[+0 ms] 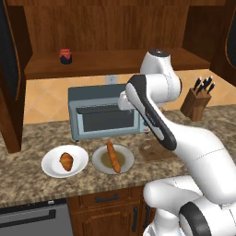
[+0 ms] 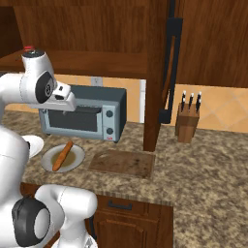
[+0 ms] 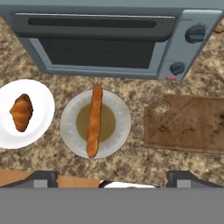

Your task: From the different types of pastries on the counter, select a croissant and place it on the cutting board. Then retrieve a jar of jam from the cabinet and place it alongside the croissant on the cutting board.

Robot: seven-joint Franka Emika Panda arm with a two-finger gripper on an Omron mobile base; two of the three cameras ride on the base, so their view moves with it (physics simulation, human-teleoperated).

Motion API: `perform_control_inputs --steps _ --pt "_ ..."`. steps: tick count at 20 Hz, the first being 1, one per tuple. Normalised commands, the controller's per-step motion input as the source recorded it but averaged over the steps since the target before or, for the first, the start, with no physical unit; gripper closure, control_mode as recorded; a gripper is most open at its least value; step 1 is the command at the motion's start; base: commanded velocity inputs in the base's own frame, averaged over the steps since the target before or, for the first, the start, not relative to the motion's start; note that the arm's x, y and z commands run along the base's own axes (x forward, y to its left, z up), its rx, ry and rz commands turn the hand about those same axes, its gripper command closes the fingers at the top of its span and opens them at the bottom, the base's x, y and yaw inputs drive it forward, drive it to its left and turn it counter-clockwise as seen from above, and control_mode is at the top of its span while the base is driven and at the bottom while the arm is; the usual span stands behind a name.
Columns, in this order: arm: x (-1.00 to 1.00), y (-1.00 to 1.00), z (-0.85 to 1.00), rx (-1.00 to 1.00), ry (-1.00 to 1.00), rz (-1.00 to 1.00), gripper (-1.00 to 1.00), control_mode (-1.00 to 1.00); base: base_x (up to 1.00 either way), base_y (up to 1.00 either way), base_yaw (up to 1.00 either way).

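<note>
The croissant (image 3: 21, 112) is a small, plump thing, golden-orange with darker brown ridges across its back, oval and pinched at both ends. It lies on a plain white round plate (image 3: 41, 127) at the left of the counter (image 1: 27, 175), untouched. Just beside it stands a second plate (image 3: 70, 131), greyish-white with a tan hollow in the middle, and across that lies a long thin orange-brown bread stick (image 3: 93, 121), reaching nearly rim to rim.

To the right of the bread plate, flat on the speckled brown-grey granite, is the cutting board (image 3: 188, 124): dark brown wood with a scuffed, grainy face, rounded corners and a handle tab with a cut-out hole toward the plates. Nothing rests on it.

Behind the plates sits a grey-blue toaster oven (image 1: 103, 113), boxy, with a dark glass door, a long bar handle and two round knobs on its right. A wooden knife block (image 2: 187, 123) with dark handles stands further right on the counter.

Above, the cabinet (image 1: 106, 27) is dark reddish-brown wood with a panelled back, and on its wide shelf, toward the left, sits the jar of jam (image 1: 66, 56), squat and round, blackish with a red lid.

The gripper (image 3: 113, 179) hangs high over the counter, looking straight down on the plates and board; its two dark fingertips stand wide apart with nothing between them.
</note>
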Motion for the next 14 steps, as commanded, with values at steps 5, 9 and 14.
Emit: perform_control_inputs --steps 5,9,14 --pt "0.0 0.6 0.0 0.0 0.0 0.0 -1.0 -1.0 0.0 0.0 0.0" --pt "0.0 0.59 0.0 0.0 0.0 0.0 -1.0 -1.0 0.0 0.0 0.0" --pt "0.0 0.58 -0.01 0.0 0.0 0.0 -1.0 -1.0 0.0 0.0 0.0"
